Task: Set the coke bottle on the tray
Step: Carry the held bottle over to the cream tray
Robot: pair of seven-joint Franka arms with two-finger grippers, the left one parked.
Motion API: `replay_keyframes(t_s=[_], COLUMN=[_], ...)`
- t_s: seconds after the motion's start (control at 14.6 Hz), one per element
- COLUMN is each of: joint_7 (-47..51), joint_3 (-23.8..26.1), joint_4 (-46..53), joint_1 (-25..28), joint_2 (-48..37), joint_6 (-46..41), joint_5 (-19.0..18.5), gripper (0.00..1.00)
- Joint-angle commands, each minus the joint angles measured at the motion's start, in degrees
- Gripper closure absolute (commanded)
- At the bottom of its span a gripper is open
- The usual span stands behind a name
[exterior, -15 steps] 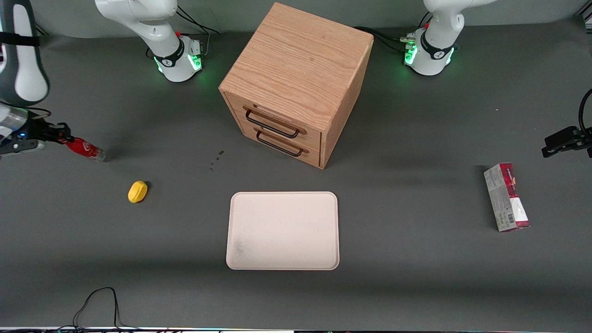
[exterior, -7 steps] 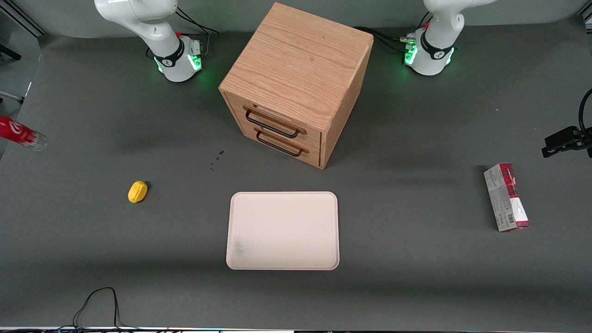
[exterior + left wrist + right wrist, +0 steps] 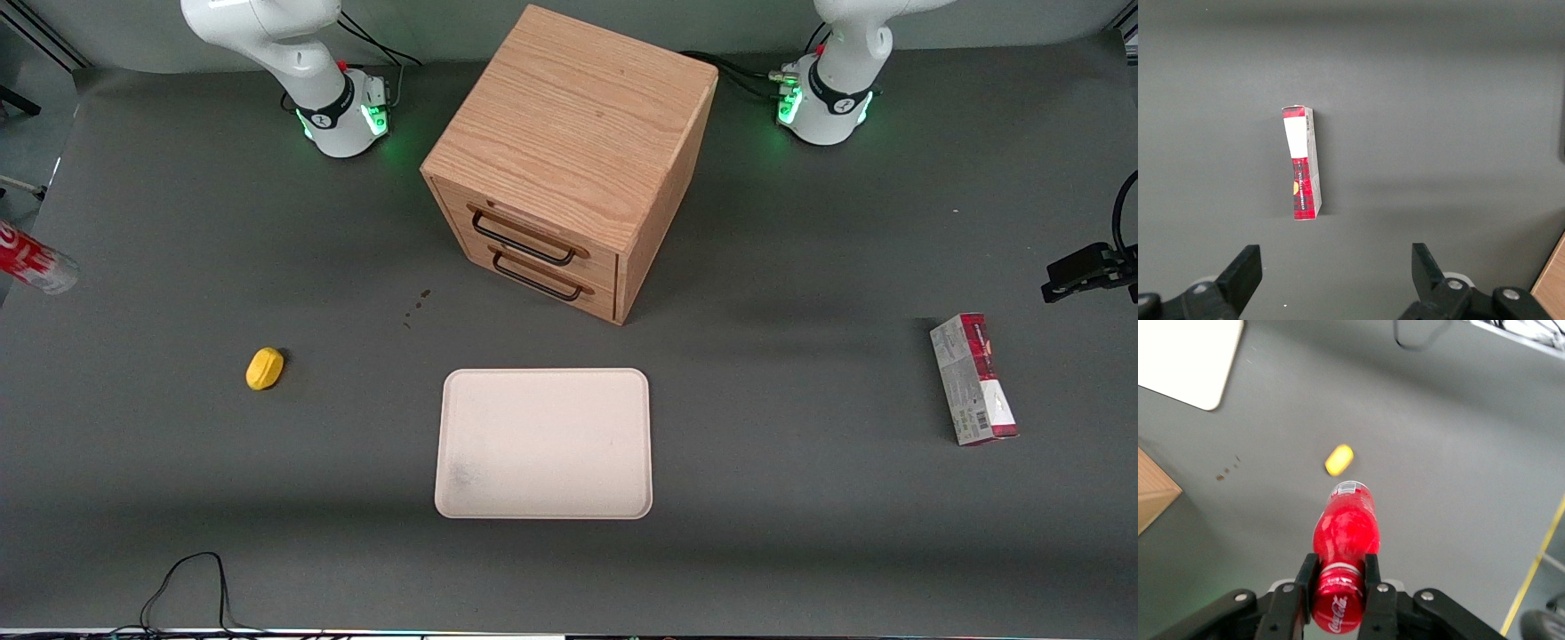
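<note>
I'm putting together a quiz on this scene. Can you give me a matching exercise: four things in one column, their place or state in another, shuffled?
Things:
1. coke bottle
2. tray
3. lemon
4. carton

Places or states:
a. lying toward the parked arm's end of the table
b. clamped near its cap in the gripper, lifted off the table
c. bare, in front of the cabinet
d. on the table toward the working arm's end

Pairs: 1-b, 2-c, 3-d, 4-a
</note>
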Motion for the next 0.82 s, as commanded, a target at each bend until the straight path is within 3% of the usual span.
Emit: replay_keyframes(t_s=[0.0, 0.2, 0.34, 0.55, 0.75], joint_7=[4.1, 15.1, 21.3, 25.6, 32.6], joint_3=[6.7, 17.0, 23.5, 25.3, 25.4], joint_4=[17.0, 25.1, 26.1, 26.0, 26.0], joint_1=[-0.3, -0.2, 0.8, 9.0, 14.0], joint_2=[12.4, 19.2, 21.8, 25.0, 27.9], joint_6=[-3.5, -3.0, -1.0, 2.5, 5.1], joint_5=[2.0, 1.6, -0.8, -6.8, -7.2], gripper=[1.0, 1.0, 1.0, 1.0, 1.0])
